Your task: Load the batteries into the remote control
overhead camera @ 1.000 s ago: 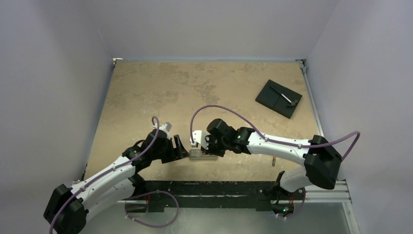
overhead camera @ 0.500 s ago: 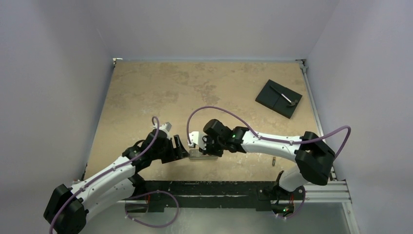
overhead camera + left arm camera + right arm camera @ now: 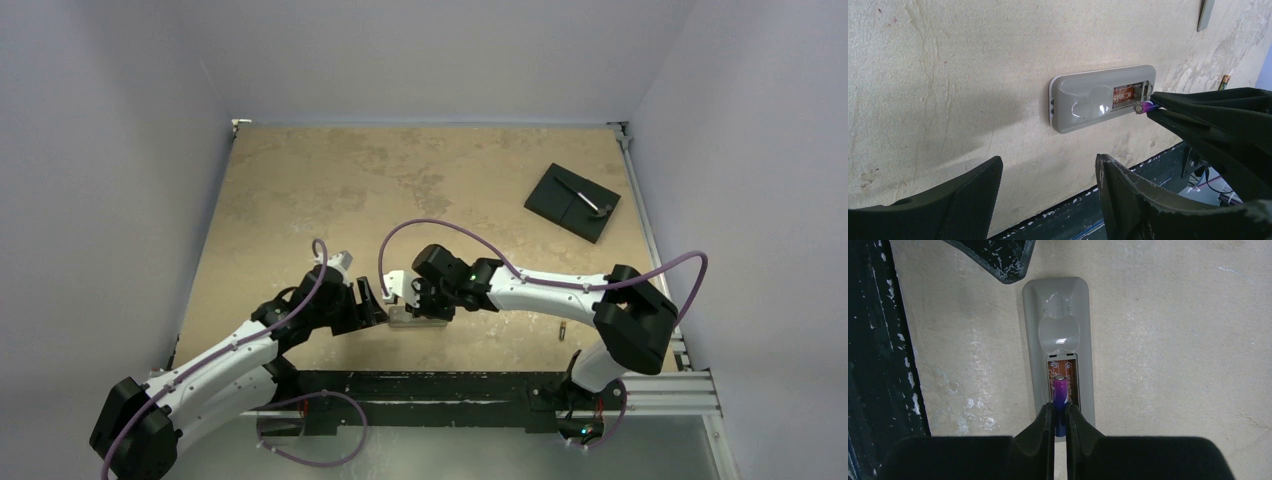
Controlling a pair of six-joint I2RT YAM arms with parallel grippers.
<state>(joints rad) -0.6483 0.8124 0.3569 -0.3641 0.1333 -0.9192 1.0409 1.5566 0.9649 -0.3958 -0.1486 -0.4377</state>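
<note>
The remote control (image 3: 415, 319) lies grey back up near the table's front edge, its battery compartment open and showing a brown board (image 3: 1062, 367). My right gripper (image 3: 1060, 409) is shut on a purple battery (image 3: 1060, 389) and holds it over the compartment, its metal end pointing into the bay. The same battery (image 3: 1146, 106) shows in the left wrist view at the end of the remote (image 3: 1098, 102). A second battery (image 3: 563, 330) lies on the table to the right. My left gripper (image 3: 1048, 164) is open and empty, just left of the remote.
A black square plate (image 3: 572, 201) with a small tool on it lies at the back right. A narrow grey cover strip (image 3: 1206, 15) lies beyond the remote. The dark front rail (image 3: 450, 385) runs in front of the remote.
My right gripper has shifted slightly left over the remote with the battery, and its elbow has swung left. The left arm has not moved.
</note>
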